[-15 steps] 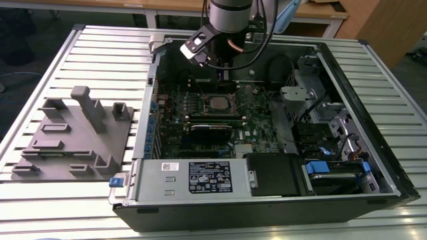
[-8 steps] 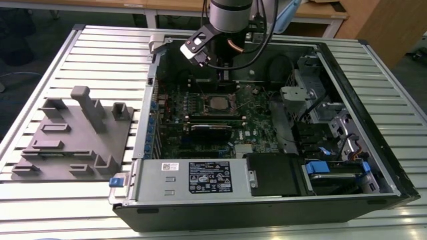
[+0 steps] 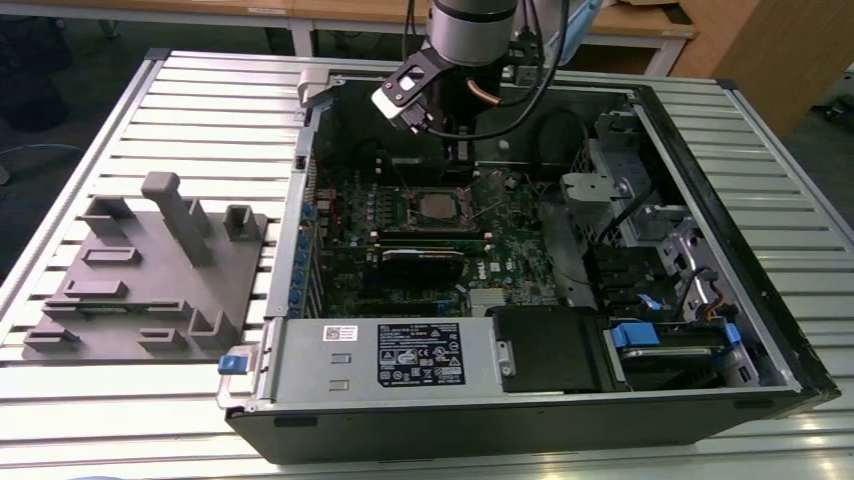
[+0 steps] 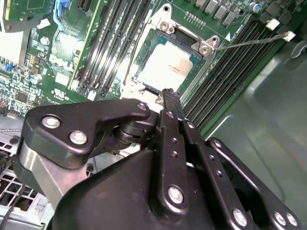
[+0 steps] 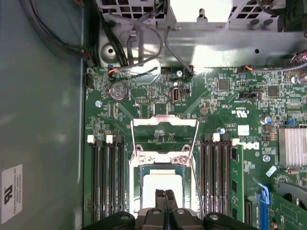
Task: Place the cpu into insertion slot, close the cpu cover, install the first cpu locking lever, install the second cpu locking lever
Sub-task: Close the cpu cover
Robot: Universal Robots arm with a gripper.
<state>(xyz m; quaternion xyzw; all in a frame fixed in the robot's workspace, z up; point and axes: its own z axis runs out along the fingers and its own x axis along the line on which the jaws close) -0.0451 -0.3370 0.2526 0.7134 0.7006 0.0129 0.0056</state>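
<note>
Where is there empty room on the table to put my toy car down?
The ribbed table is bare beyond the grey fixture block, as far as the computer case, and in the strip in front of that block. Another bare strip runs beside the case on the exterior view's right. Inside the case is crowded: cables, and the gripper above the motherboard.

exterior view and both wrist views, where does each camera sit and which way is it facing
exterior view: off the arm, looking down into the open computer case; the arm shows.
first wrist view: on the arm, facing straight down at the insertion slot; tool tips show.
second wrist view: on the arm, slanting past the tool's linkage.
both wrist views share the cpu.
</note>
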